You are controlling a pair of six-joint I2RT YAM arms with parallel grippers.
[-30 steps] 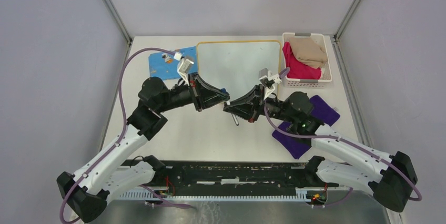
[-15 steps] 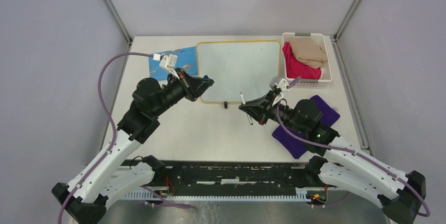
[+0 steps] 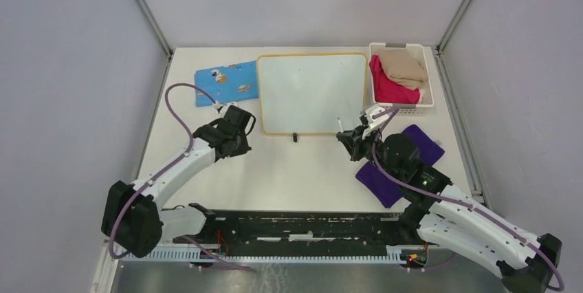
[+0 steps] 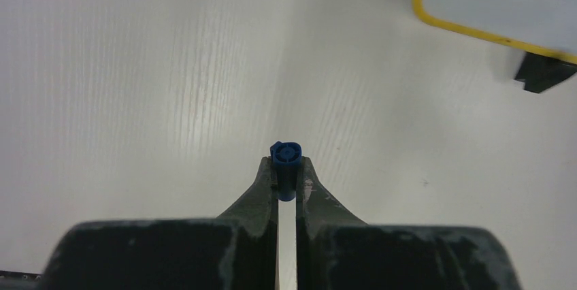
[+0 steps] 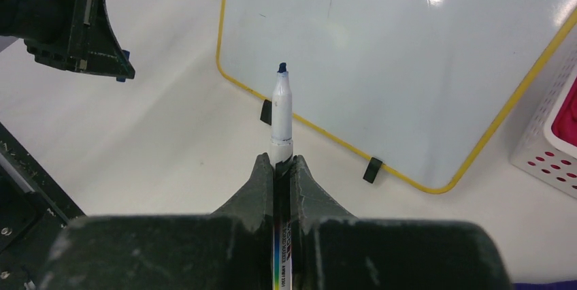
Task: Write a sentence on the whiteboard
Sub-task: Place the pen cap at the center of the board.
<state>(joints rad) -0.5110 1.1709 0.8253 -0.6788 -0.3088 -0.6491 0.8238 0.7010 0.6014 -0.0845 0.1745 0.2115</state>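
white table (image 3: 289,169) with whiteboard (image 3: 311,93) between grey walls (image 3: 69,66); left pincer (image 4: 287,166) pinches blue cap (image 4: 286,153), right pincer (image 5: 281,162) pinches marker (image 5: 282,109)

Plain greyish-lavender walls (image 3: 62,66) all around, a white table (image 3: 295,172) mid-frame, metal posts (image 3: 143,7) running in from both upper corners.

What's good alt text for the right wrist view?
The right pincer is shut on an uncapped marker, its dark tip pointing toward a yellow-rimmed whiteboard that lies on the white table and bears no readable writing. Two black clips sit on the board's near edge, and a white perforated basket shows at right.
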